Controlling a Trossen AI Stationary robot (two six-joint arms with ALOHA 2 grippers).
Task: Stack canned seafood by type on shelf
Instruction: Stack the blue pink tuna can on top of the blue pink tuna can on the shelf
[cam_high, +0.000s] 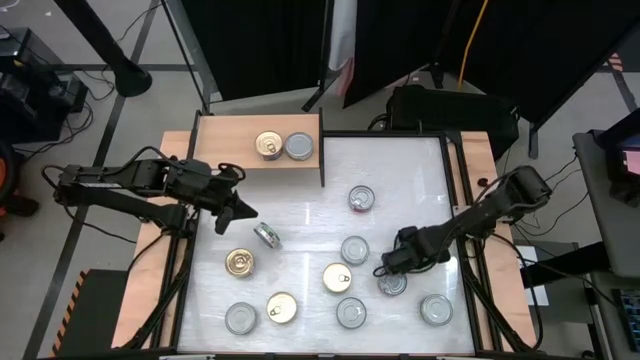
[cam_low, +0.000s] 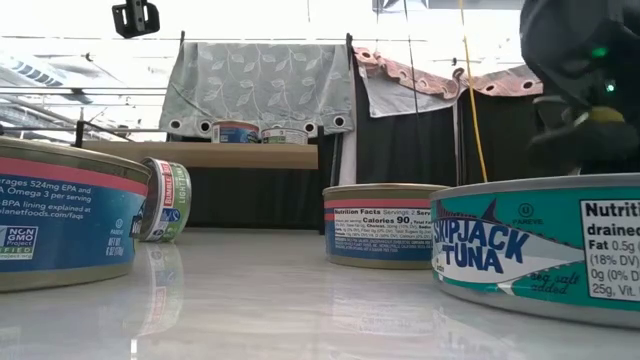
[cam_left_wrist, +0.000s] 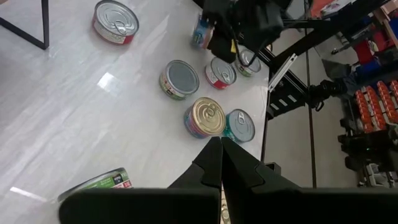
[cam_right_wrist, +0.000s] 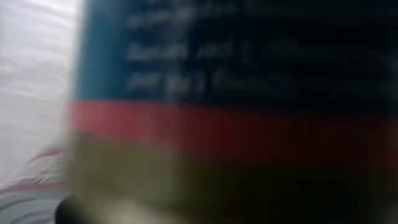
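The left hand (cam_high: 245, 212), fingers pressed together, hovers beside a tipped can (cam_high: 266, 235). It should spread before gripping. The right hand (cam_high: 385, 262), also pressed together, sits among cans.

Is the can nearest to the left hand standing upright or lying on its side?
On its side. The can shows its label wall from above, and in the low view its lid faces sideways.

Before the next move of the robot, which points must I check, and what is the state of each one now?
1. Left gripper empty and shut: ok.
2. Shelf has free room beside its two cans: ok.
3. Tipped can upright: not ok, it lies on its side.
4. Right gripper shut, low beside a can; holding it: cannot tell.
5. Cans sorted by type: not ok, most stand on the table.
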